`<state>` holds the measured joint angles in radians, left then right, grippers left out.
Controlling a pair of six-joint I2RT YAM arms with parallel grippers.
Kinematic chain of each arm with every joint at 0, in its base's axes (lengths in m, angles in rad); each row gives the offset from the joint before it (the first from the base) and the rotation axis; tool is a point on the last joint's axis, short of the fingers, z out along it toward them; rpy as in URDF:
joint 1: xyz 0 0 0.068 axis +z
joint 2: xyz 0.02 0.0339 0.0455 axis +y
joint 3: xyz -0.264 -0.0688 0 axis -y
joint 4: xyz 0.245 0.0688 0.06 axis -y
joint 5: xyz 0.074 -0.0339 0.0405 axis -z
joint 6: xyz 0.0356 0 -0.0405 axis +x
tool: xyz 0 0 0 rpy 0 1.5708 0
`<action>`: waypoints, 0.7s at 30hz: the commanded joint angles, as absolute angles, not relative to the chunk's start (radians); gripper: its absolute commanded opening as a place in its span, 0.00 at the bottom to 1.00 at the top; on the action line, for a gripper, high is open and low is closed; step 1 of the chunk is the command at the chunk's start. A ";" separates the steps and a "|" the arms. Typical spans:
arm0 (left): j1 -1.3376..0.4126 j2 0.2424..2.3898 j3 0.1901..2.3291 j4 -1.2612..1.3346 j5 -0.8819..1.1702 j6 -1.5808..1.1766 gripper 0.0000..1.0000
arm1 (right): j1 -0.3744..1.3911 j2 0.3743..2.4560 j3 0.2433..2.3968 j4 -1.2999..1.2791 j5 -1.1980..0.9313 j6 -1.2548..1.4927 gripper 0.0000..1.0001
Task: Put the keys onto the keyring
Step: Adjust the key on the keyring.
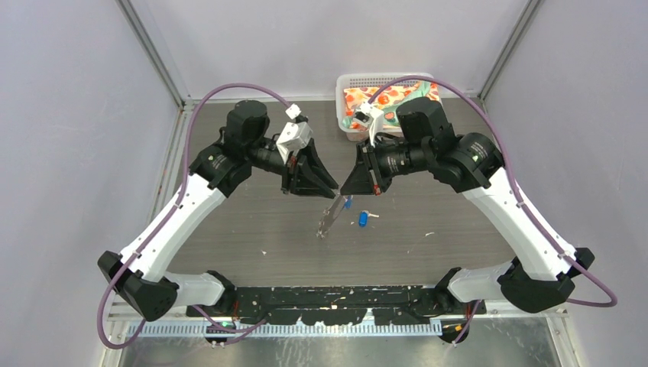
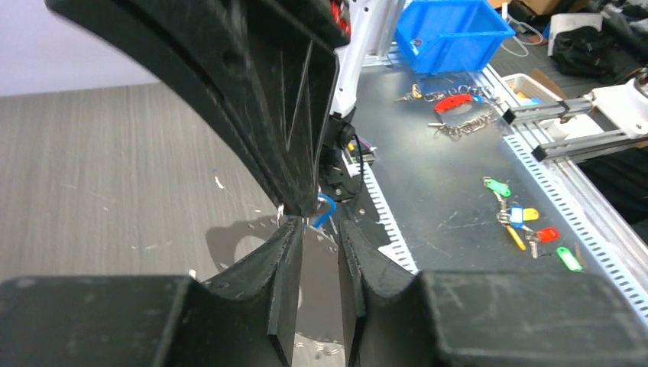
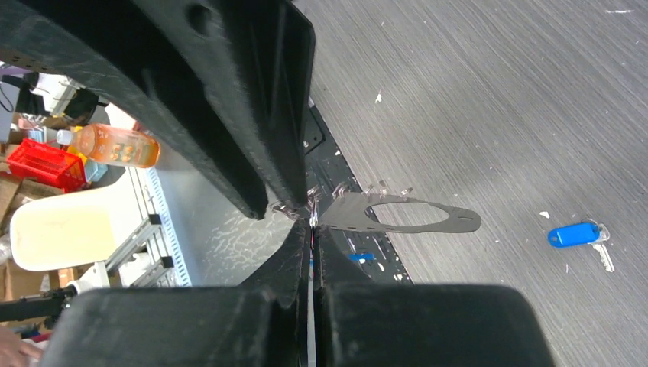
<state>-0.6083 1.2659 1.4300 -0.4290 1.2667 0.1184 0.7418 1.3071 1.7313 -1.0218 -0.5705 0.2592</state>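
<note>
Both grippers meet tip to tip above the table's middle. My right gripper (image 1: 348, 186) (image 3: 313, 222) is shut on the keyring (image 1: 329, 219), whose thin silver edge (image 3: 312, 321) shows between its fingers. The ring hangs down toward the table. One blue-headed key (image 1: 348, 202) (image 2: 327, 210) hangs beside the fingertips, close to the ring. The other key (image 1: 364, 219) (image 3: 575, 235) lies flat on the table to the right. My left gripper (image 1: 333, 186) (image 2: 321, 225) is open a little, and its left fingertip (image 2: 293, 229) touches the right gripper's tip. Nothing shows gripped between its jaws.
A white basket (image 1: 344, 80) with a patterned cloth stands at the back, right of centre. The black base strip (image 1: 336, 294) runs along the near edge. Past that edge are a metal bench with coloured key tags (image 2: 527, 222), a blue bin (image 2: 451, 30) and an orange bottle (image 3: 115, 145).
</note>
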 commanded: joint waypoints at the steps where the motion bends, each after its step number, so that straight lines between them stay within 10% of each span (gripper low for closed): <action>1: -0.610 1.282 1.484 -0.666 1.266 0.321 0.26 | 0.738 1.305 1.821 -1.069 -0.610 0.222 0.01; 8: -0.613 1.321 1.531 -0.697 1.177 0.369 0.60 | 0.738 1.324 1.846 -1.107 -0.627 0.202 0.01; 21: -0.628 1.353 1.576 -0.676 1.275 0.327 0.42 | 0.738 1.339 1.864 -1.120 -0.641 0.189 0.01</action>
<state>-0.6163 1.3499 1.5444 -0.6857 1.2282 0.3355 0.7395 1.3422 1.8141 -1.1378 -0.6086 0.1986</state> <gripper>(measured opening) 0.439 0.027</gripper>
